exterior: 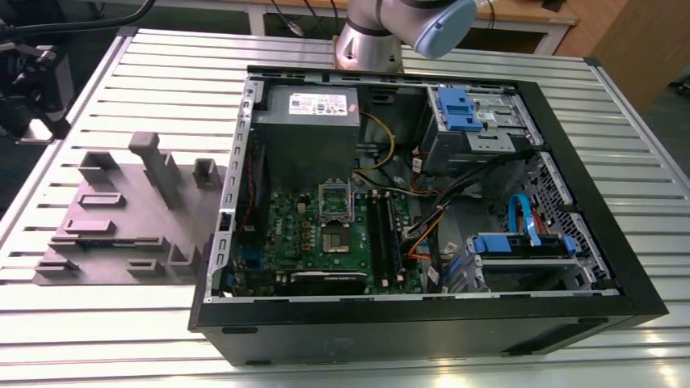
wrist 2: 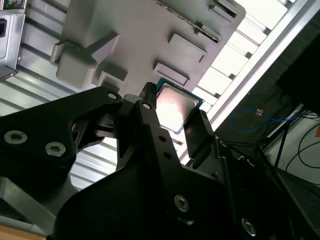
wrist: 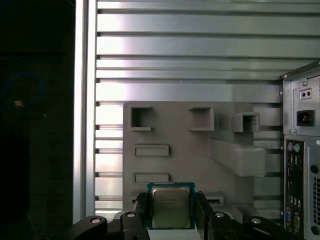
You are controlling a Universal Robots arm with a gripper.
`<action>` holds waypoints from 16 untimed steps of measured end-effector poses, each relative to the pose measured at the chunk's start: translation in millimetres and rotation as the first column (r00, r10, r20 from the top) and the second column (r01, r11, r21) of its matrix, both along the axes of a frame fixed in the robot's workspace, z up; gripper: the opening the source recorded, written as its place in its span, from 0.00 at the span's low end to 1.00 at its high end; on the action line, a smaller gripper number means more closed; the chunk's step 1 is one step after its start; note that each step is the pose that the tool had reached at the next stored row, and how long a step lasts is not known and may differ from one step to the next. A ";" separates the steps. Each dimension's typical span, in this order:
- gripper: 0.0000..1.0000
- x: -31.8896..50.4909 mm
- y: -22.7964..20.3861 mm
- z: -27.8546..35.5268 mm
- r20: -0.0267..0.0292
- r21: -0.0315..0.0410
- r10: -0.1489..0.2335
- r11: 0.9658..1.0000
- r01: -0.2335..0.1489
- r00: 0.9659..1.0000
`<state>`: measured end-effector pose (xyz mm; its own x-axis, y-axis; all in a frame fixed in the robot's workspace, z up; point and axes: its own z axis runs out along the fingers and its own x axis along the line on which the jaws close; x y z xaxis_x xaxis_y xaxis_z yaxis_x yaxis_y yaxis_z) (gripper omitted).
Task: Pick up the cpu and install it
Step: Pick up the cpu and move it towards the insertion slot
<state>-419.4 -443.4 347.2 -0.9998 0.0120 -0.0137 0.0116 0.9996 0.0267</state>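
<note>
**Pickup done, install not yet**

Your gripper [wrist: 171, 211] pinches the cpu [wrist: 171, 205] by two opposite edges, with a black finger [wrist: 141, 212] on each side, as you see in both wrist views. So the first part of the task is finished: the cpu is lifted, and it hangs over the grey fixture plate [wrist: 170, 125] on the slatted table [wrist: 190, 50], well away from the computer case [exterior: 431, 319]. In the exterior view the socket [exterior: 336, 236] on the motherboard [exterior: 307, 242] looks empty, though I am not sure from this far, so I judge that installing is not done. The cpu's metal top carries faint print, and a white label [exterior: 313, 103] sits inside the case; I can read neither.
</note>
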 end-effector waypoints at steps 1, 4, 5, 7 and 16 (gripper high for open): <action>0.47 1.2 0.0 0.0 0.000 0.000 0.000 1.000 0.000 1.000; 0.47 4.6 0.0 0.0 0.000 0.000 0.000 1.000 0.000 1.000; 0.47 5.8 0.0 0.0 0.000 0.000 0.000 1.000 0.000 1.000; 0.47 8.2 0.0 0.0 0.000 0.000 0.000 1.000 0.000 1.000; 0.47 19.6 0.0 -0.1 0.000 0.000 0.000 1.000 0.000 1.000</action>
<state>-399.8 -443.4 347.2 -0.9998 0.0119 -0.0138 0.0116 0.9996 0.0267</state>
